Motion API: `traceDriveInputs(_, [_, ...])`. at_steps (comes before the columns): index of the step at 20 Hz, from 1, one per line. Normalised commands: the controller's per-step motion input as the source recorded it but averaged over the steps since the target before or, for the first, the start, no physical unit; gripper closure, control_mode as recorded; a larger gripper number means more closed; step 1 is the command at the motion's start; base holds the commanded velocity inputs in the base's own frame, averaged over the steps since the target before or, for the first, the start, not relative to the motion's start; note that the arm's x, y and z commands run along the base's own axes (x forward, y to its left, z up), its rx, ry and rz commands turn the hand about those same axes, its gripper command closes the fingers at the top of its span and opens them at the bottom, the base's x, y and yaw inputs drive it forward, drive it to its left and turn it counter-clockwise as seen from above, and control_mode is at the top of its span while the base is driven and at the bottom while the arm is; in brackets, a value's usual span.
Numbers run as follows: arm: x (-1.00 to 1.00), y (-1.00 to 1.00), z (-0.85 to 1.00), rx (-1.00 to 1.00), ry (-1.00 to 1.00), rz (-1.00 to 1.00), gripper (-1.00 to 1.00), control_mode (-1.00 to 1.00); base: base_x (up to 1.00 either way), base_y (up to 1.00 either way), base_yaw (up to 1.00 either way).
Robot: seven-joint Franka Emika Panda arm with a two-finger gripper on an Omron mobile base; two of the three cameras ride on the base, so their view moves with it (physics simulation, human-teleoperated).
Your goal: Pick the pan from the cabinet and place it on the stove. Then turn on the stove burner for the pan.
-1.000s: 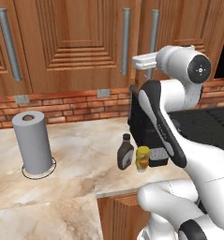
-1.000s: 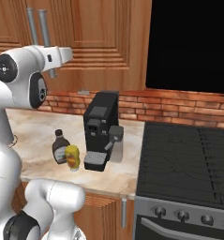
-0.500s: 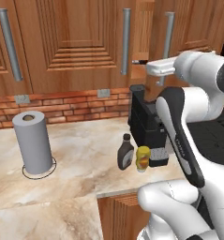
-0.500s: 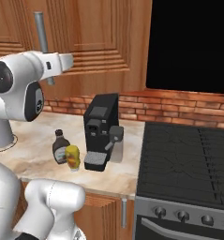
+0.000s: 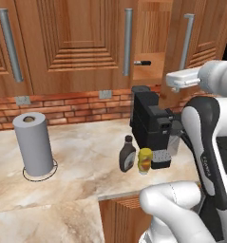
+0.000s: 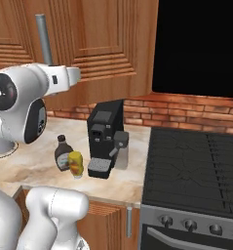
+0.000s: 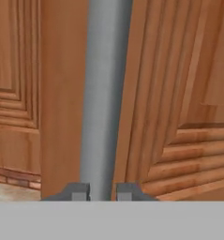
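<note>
Two fingertips of your gripper (image 7: 102,191) clamp the grey door handle (image 7: 105,93). Beyond, the cabinet (image 5: 153,42) door stands partly open, and the pan's (image 5: 142,62) handle shows on the shelf inside. Judged from this, you have only begun: lifting the pan, setting it on the stove (image 6: 196,166) and turning the knob remain.

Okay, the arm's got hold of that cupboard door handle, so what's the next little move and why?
Probably keep pulling the door wider. The end effector is shut on the grey handle, and the cabinet door stands only partly open. The pan shows on the shelf through a narrow gap, likely too tight for the arm to reach in.
</note>
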Motion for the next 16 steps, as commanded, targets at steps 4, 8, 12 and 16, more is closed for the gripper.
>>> traceDriveInputs(4, [-0.23, 0.0, -0.26, -0.02, 0.07, 0.01, -1.0, -1.0, 0.0, 0.0, 0.0])
traceDriveInputs(8, [-0.41, 0.0, -0.01, 0.0, -0.01, 0.0, -1.0, -1.0, 0.0, 0.0, 0.0])
traceDriveInputs(12, [-0.7, 0.08, 0.14, -0.03, -0.09, -0.01, -1.0, -1.0, 0.0, 0.0, 0.0])
traceDriveInputs(16, [-0.63, 0.52, 0.2, -0.12, -0.06, -0.08, -1.0, -1.0, 0.0, 0.0, 0.0])
